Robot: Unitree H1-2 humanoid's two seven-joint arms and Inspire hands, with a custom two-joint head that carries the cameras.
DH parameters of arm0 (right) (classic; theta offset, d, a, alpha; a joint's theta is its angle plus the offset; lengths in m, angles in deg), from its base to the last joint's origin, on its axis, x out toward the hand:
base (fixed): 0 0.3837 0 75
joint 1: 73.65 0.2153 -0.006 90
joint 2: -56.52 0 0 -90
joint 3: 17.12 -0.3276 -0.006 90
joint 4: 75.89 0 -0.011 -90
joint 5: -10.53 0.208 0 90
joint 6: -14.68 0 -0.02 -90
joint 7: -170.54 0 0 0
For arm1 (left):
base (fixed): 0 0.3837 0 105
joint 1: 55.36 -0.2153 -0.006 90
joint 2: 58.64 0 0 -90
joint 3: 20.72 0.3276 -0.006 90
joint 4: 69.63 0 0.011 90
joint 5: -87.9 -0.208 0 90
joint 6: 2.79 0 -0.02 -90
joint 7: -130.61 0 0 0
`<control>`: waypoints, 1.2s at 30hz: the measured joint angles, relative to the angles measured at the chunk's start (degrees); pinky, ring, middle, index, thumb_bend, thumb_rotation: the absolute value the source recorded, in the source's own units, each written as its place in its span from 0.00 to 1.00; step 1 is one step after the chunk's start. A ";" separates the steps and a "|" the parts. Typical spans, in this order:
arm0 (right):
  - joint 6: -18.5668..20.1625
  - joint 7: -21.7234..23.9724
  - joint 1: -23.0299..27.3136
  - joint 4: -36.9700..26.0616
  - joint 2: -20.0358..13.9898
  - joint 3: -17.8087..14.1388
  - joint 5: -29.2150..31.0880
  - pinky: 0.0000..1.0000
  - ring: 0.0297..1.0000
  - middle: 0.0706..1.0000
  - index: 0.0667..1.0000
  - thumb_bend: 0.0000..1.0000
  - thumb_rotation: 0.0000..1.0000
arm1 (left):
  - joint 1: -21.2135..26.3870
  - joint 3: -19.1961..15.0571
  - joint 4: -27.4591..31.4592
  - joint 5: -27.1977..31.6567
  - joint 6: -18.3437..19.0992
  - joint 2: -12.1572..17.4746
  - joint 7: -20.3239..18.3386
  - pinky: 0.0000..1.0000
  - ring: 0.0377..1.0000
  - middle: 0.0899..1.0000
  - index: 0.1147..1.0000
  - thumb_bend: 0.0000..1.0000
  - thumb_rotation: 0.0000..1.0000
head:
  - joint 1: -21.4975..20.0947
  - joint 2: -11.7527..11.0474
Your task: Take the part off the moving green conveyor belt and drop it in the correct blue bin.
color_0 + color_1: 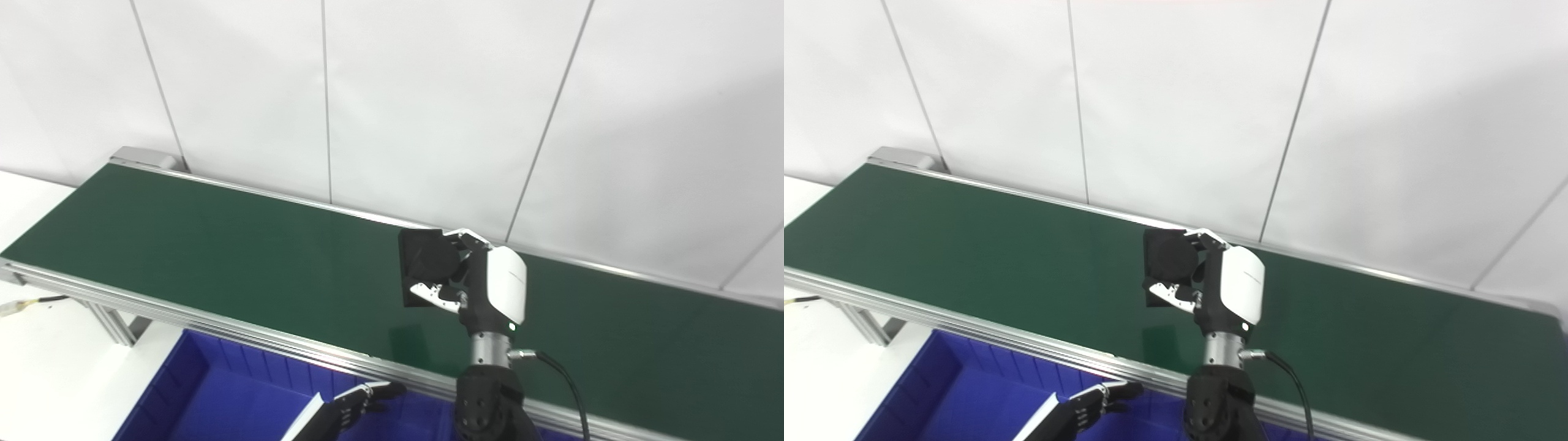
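Nearest the head cameras, the left hand (352, 407) hangs low over the blue bin (202, 392), its dark fingers stretched forward and a little apart, nothing in them; only part of the hand shows at the bottom edge, so its palm cannot be seen. That bin sits just in front of the green conveyor belt (184, 245), below the belt's near aluminium rail (184, 315), and its ribbed inner wall shows beneath the rail. Beyond the rail, the right hand (471, 278) stands upright over the belt, its white back shell turned to the right and its dark forearm (490, 404) rising from the bottom edge across the rail. Its fingers are curled round the black part (425, 263), thumb below and the others over the top, so the part is gripped at the belt's middle, on the hand's left side. Whether the part is lifted clear of the belt or touching it is hard to tell, though a faint dark reflection lies on the belt just beneath it. White wall panels (429, 110) rise behind the belt's far rail.
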 measured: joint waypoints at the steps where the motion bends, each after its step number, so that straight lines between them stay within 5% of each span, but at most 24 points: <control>1: 0.22 0.64 -1.54 -2.33 -0.43 -0.08 -0.07 0.28 0.35 0.44 0.45 0.52 0.00 | -0.06 0.02 0.07 0.25 0.00 -0.02 -0.17 0.84 0.88 0.87 0.79 0.85 0.09 | -0.01 0.00; 7: 0.22 2.99 -9.56 -12.51 -1.21 -0.75 -0.29 0.32 0.38 0.40 0.51 0.51 0.00 | -0.57 -0.19 0.49 2.15 0.00 0.47 -1.75 0.87 0.89 0.87 0.80 0.83 0.11 | -3.96 1.23; 14: 0.61 5.72 -14.51 -20.89 -1.22 -1.23 -2.99 0.26 0.32 0.43 0.47 0.52 0.00 | -1.20 -1.97 1.00 2.82 0.00 1.52 -3.37 0.85 0.87 0.86 0.80 0.83 0.10 | -8.52 2.54; 26: -0.29 7.44 -26.49 -26.33 -4.81 -3.99 -2.24 0.30 0.34 0.44 0.45 0.52 0.00 | -2.14 -4.80 2.45 5.98 0.00 2.60 -6.20 0.85 0.87 0.85 0.80 0.84 0.07 | -9.06 5.89; 36: -2.89 8.25 -31.72 -27.24 -6.96 -5.10 -0.72 0.32 0.36 0.44 0.45 0.52 0.00 | -2.19 -4.73 4.81 7.69 0.32 2.52 -7.03 0.85 0.88 0.86 0.80 0.83 0.06 | -7.74 9.05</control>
